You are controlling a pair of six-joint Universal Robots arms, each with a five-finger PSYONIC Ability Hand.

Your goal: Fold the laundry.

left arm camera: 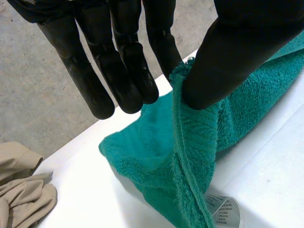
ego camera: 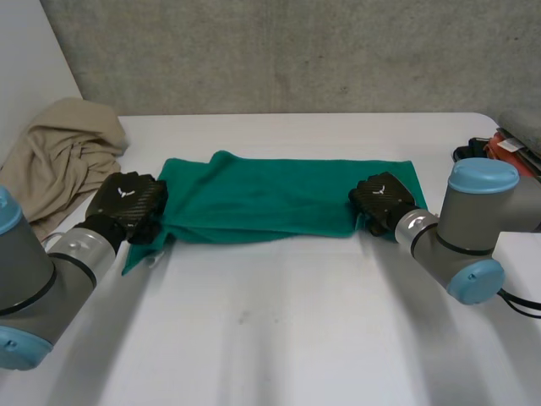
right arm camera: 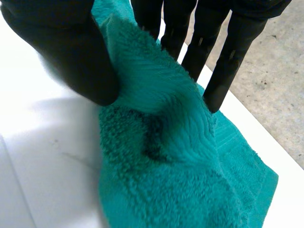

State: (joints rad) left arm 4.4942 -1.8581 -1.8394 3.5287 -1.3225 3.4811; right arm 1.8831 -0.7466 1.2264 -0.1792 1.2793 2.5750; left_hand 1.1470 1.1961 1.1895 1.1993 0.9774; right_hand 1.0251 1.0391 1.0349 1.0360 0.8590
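A green towel (ego camera: 279, 199) lies folded in a long strip across the middle of the white table (ego camera: 279, 338). My left hand (ego camera: 127, 203) is at the strip's left end. In the left wrist view its thumb (left arm camera: 228, 57) pinches the towel's hemmed edge (left arm camera: 178, 95) against straight fingers (left arm camera: 123, 71), and a white care label (left arm camera: 223, 209) hangs below. My right hand (ego camera: 385, 201) sits on the near right corner. There a ridge of the towel (right arm camera: 166, 156) stands bunched between its thumb (right arm camera: 71, 52) and fingers (right arm camera: 213, 52).
A crumpled beige garment (ego camera: 59, 152) lies at the back left of the table, close to my left arm, and appears in the left wrist view too (left arm camera: 19, 190). Orange and black objects (ego camera: 499, 148) sit at the far right edge. A concrete floor shows behind.
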